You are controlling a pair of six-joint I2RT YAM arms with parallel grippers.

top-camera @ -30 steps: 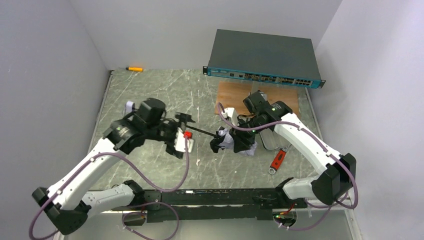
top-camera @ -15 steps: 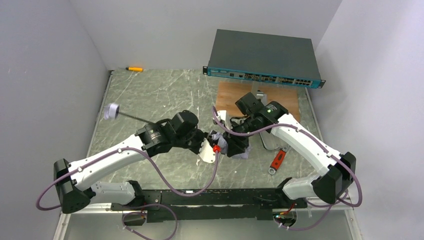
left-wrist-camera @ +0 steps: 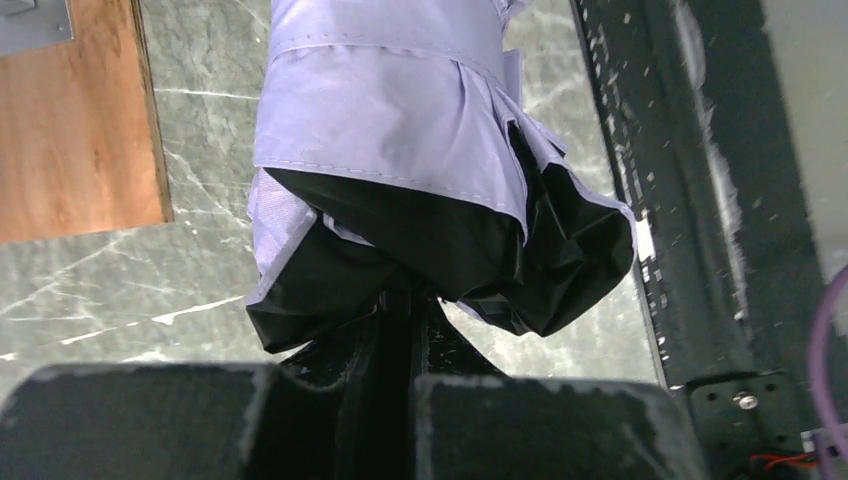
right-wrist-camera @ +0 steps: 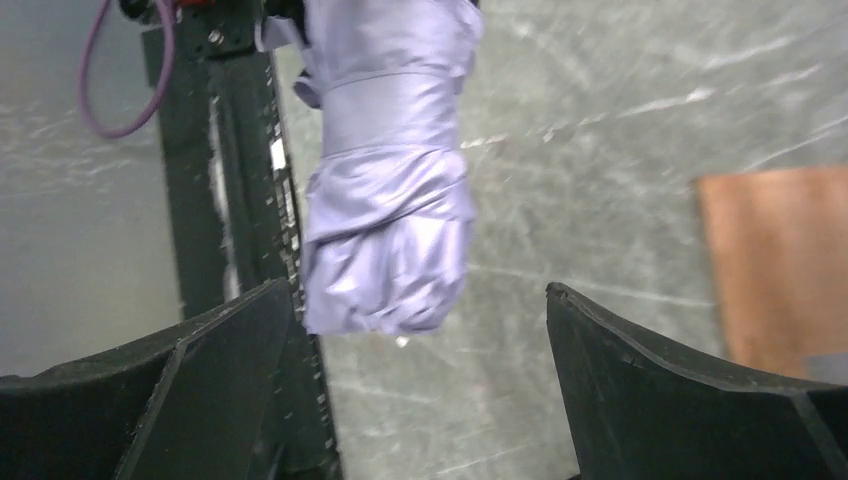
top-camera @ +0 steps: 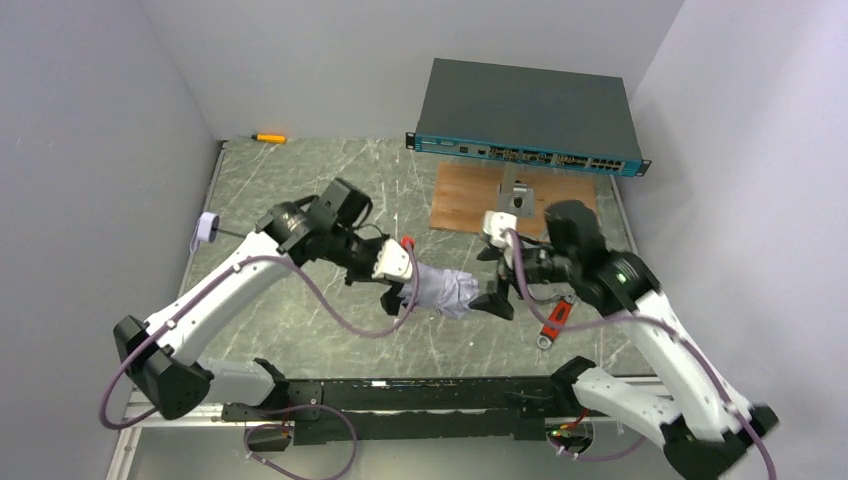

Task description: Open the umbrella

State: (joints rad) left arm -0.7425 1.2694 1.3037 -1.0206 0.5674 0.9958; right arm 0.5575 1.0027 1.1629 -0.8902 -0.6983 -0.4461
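Note:
The umbrella (top-camera: pixel 445 290) hangs folded between the arms, its silvery-lilac canopy (left-wrist-camera: pixel 385 120) bunched, with black lining showing at the open end. Its thin black shaft (top-camera: pixel 240 233) runs left to a small pale handle (top-camera: pixel 205 226). My left gripper (top-camera: pixel 400 285) is shut on the shaft (left-wrist-camera: pixel 400 330) right at the canopy's mouth. My right gripper (top-camera: pixel 488 280) stands open at the canopy's tip (right-wrist-camera: pixel 385 290). The tip sits ahead of the wide-apart fingers (right-wrist-camera: pixel 200 390) and touches neither.
A dark grey flat box with a teal front (top-camera: pixel 525 110) stands at the back. A wooden board (top-camera: pixel 465 195) carries a small metal plate (top-camera: pixel 517 197). A red-handled tool (top-camera: pixel 556 318) lies right of the umbrella, an orange pen (top-camera: pixel 268 137) lies far left, and a black rail (top-camera: pixel 420 393) runs along the near edge.
My left gripper slid along the shaft to the canopy and shut there. My right gripper let go of the canopy, opened wide and rose. The handle swung out left.

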